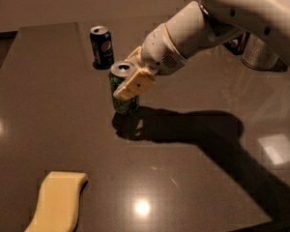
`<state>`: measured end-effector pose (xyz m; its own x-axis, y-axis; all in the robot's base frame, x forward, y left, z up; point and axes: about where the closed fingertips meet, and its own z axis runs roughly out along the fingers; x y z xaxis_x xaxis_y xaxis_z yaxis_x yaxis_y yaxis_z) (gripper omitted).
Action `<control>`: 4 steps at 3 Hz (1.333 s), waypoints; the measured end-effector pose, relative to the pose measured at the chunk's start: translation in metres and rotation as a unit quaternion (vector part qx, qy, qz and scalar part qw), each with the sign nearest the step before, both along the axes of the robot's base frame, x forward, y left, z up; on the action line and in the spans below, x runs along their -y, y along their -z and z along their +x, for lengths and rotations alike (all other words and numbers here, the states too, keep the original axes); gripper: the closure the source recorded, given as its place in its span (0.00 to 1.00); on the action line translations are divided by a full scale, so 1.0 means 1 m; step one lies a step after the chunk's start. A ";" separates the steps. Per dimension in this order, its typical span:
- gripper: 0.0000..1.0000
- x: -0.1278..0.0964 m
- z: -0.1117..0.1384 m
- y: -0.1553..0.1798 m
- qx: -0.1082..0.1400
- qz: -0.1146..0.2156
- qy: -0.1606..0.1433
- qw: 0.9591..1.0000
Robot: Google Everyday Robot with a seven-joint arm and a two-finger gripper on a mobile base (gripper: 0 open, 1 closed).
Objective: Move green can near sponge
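Green can (125, 105): green patterned body, silver top with pull-tab; upright, mid-surface (48, 129); base contact unclear.
Hand (126, 77): clamped on the can's upper half, one tan finger slanting across its front.
Sponge (58, 202): pale yellow, flat, elongated, slightly curved; lying near-left, well apart from the can.

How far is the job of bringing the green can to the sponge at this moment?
Done: the gripper is shut on the green can, one finger across its near side. In hand: the can is upright in that grip, close to the dark blue can, far from the sponge. Left: carry it to the sponge at the near left of the table and release it.
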<state>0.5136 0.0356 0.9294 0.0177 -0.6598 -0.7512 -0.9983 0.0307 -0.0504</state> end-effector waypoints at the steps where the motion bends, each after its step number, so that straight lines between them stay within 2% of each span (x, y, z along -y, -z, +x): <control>1: 1.00 0.001 -0.034 0.001 -0.010 -0.011 -0.037 0.999; 3: 1.00 -0.010 -0.085 0.024 -0.027 -0.017 -0.095 0.995; 4: 1.00 -0.020 -0.099 0.022 -0.028 -0.002 -0.114 0.993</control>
